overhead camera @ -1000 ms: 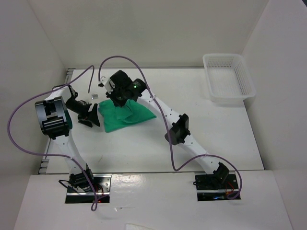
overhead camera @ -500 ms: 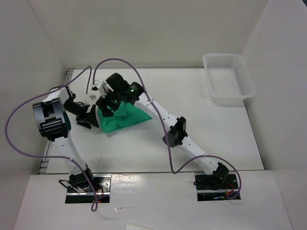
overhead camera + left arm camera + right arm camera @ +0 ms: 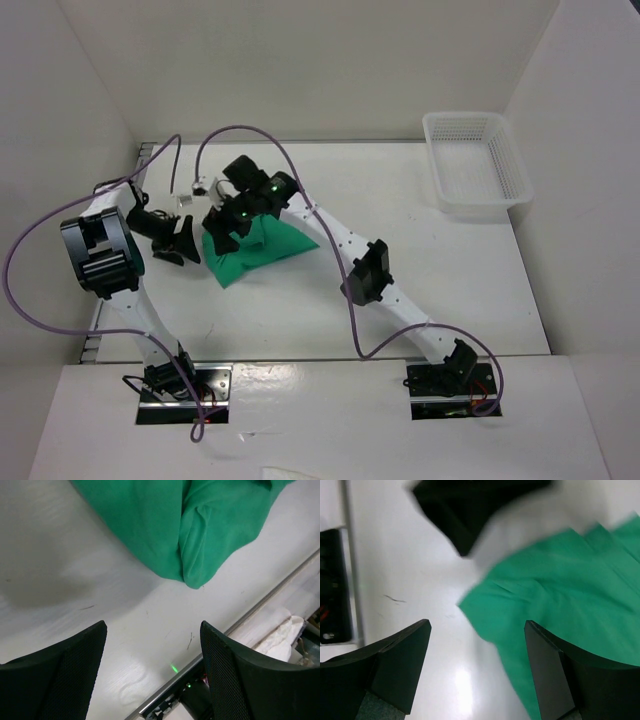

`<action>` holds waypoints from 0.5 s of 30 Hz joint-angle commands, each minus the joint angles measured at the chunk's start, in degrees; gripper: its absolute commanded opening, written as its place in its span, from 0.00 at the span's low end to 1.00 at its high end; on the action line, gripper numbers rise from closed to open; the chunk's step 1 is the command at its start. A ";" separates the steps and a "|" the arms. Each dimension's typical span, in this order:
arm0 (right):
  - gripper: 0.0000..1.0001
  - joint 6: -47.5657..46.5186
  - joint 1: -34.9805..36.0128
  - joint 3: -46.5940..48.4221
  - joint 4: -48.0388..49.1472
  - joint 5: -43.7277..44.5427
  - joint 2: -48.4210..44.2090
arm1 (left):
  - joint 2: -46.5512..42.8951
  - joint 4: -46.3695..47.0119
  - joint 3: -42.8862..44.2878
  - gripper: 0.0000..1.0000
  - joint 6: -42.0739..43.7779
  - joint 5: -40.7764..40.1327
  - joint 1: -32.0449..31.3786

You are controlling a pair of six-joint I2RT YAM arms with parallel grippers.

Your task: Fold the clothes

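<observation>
Letting go, the right gripper (image 3: 222, 222) had just spread its jaws wide over the green shirt (image 3: 268, 248), which lay free as a folded bundle on the counter (image 3: 450, 290), well to the left of the basket (image 3: 470, 205). The left gripper (image 3: 175, 247), farther still from the basket, kept its jaws open and empty. That fold looked finished.

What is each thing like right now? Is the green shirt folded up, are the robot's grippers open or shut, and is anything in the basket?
green T-shirt: lying on the table in a rumpled, folded-over bundle, held by neither gripper.
left gripper: open, empty, beside the shirt's edge.
right gripper: open, empty, above the shirt's edge.
white basket: upright at the table's far right, nothing seen inside.
</observation>
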 commanded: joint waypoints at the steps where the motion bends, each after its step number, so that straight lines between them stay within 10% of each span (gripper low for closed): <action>1: 0.84 0.97 -6.84 -4.56 0.33 4.54 -6.01 | -4.29 3.63 0.88 0.82 -3.69 -0.31 -1.44; 15: 0.81 -0.70 -30.30 -35.05 0.76 16.31 -24.55 | -15.81 25.61 -4.04 0.76 -17.93 -24.30 -29.12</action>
